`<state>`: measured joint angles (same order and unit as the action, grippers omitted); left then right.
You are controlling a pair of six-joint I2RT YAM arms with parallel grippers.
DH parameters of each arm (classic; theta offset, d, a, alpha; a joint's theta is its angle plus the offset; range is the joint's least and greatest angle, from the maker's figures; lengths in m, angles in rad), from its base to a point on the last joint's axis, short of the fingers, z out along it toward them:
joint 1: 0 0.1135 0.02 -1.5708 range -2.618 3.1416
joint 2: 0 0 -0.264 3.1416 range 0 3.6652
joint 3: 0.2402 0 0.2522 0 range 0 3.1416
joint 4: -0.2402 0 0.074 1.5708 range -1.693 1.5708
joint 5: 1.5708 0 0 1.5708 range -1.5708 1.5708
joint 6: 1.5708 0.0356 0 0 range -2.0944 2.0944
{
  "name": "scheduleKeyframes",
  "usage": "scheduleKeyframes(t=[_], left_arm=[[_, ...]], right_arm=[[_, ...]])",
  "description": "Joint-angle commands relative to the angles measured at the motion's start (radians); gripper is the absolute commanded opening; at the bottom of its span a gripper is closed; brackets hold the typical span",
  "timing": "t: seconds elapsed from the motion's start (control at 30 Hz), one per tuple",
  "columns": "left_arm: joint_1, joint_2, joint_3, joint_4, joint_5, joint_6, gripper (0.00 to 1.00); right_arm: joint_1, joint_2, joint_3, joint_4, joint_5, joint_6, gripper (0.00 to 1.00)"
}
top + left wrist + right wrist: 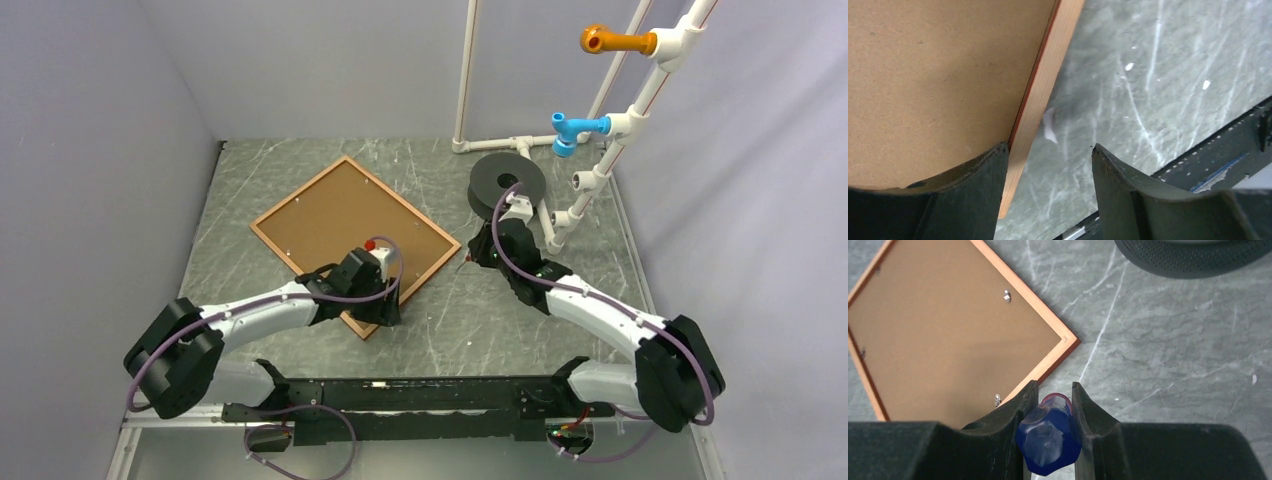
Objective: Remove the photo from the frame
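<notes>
The frame [300,191] lies face down on the table, turned like a diamond, with the brown fibreboard backing panel [335,220] filling it. The photo is hidden under the panel. My left gripper [385,315] is open at the frame's near corner. In the left wrist view [1050,150] one finger is over the panel [938,75], the other over the table, with the rail [1048,75] between them. My right gripper [480,250] is by the frame's right corner [1068,340]. It shows in the right wrist view [1054,387], shut on a blue screwdriver handle [1048,440].
Small metal clips [1007,296] hold the panel along the rails. A black disc [507,183] stands behind the right gripper. A white pipe rack [620,125] with orange and blue fittings is at the back right. A black rail [400,395] runs along the near edge.
</notes>
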<state>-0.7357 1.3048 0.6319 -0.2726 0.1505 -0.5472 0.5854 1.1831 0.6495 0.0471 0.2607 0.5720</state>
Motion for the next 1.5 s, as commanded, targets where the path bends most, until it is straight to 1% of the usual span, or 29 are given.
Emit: scheduleKeyframes(t=[0.0, 0.13, 0.2, 0.33, 0.4, 0.47, 0.5, 0.6, 0.67, 0.77, 0.87, 0.93, 1.0, 1.13, 1.2, 1.27, 1.3, 1.4, 1.47], left_arm=[[-0.100, 0.023, -0.020, 0.076, -0.014, -0.106, 0.65], [-0.194, 0.078, -0.034, 0.158, -0.005, -0.204, 0.65], [-0.227, 0.115, -0.036, 0.242, 0.029, -0.262, 0.65], [-0.248, 0.228, -0.030, 0.466, 0.132, -0.374, 0.65], [-0.248, 0.300, 0.013, 0.530, 0.173, -0.401, 0.64], [-0.248, 0.368, 0.088, 0.523, 0.201, -0.399, 0.64], [-0.246, 0.387, 0.121, 0.506, 0.200, -0.392, 0.64], [-0.240, 0.380, 0.184, 0.434, 0.154, -0.357, 0.64], [-0.227, 0.341, 0.190, 0.388, 0.109, -0.325, 0.65], [-0.191, 0.264, 0.174, 0.313, 0.078, -0.278, 0.65], [-0.174, 0.143, 0.121, 0.244, 0.047, -0.239, 0.65], [-0.175, 0.062, 0.087, 0.207, 0.053, -0.229, 0.65], [-0.178, -0.018, 0.033, 0.200, 0.091, -0.244, 0.66], [-0.194, -0.227, -0.159, 0.278, 0.180, -0.331, 0.66], [-0.205, -0.335, -0.263, 0.317, 0.196, -0.392, 0.66], [-0.220, -0.447, -0.339, 0.282, 0.162, -0.438, 0.66], [-0.228, -0.505, -0.369, 0.229, 0.135, -0.451, 0.66], [-0.237, -0.639, -0.410, 0.098, 0.056, -0.477, 0.68], [-0.238, -0.686, -0.425, 0.054, 0.031, -0.484, 0.69]], right_arm=[[-0.019, 0.071, 0.011, 0.090, -0.004, 0.054, 0.00], [-0.037, 0.187, 0.053, 0.185, -0.071, 0.043, 0.00], [-0.039, 0.248, 0.102, 0.207, -0.109, 0.020, 0.00], [-0.053, 0.316, 0.198, 0.203, -0.146, -0.012, 0.00], [-0.076, 0.330, 0.241, 0.186, -0.161, -0.024, 0.00], [-0.108, 0.339, 0.275, 0.137, -0.168, -0.048, 0.00], [-0.113, 0.337, 0.291, 0.098, -0.146, -0.067, 0.00], [-0.119, 0.307, 0.316, -0.033, -0.049, -0.142, 0.00], [-0.119, 0.264, 0.295, -0.087, -0.023, -0.180, 0.00], [-0.118, 0.182, 0.247, -0.131, -0.026, -0.219, 0.00], [-0.113, 0.098, 0.197, -0.170, -0.078, -0.220, 0.00], [-0.104, 0.058, 0.161, -0.170, -0.110, -0.215, 0.00], [-0.090, 0.034, 0.141, -0.166, -0.136, -0.208, 0.00], [-0.038, 0.041, 0.188, -0.182, -0.143, -0.211, 0.00], [-0.009, 0.067, 0.233, -0.196, -0.135, -0.221, 0.00], [0.022, 0.097, 0.278, -0.205, -0.132, -0.229, 0.00], [0.040, 0.120, 0.301, -0.214, -0.126, -0.233, 0.00], [0.120, 0.170, 0.359, -0.225, -0.061, -0.243, 0.00], [0.169, 0.197, 0.377, -0.214, -0.022, -0.240, 0.00]])
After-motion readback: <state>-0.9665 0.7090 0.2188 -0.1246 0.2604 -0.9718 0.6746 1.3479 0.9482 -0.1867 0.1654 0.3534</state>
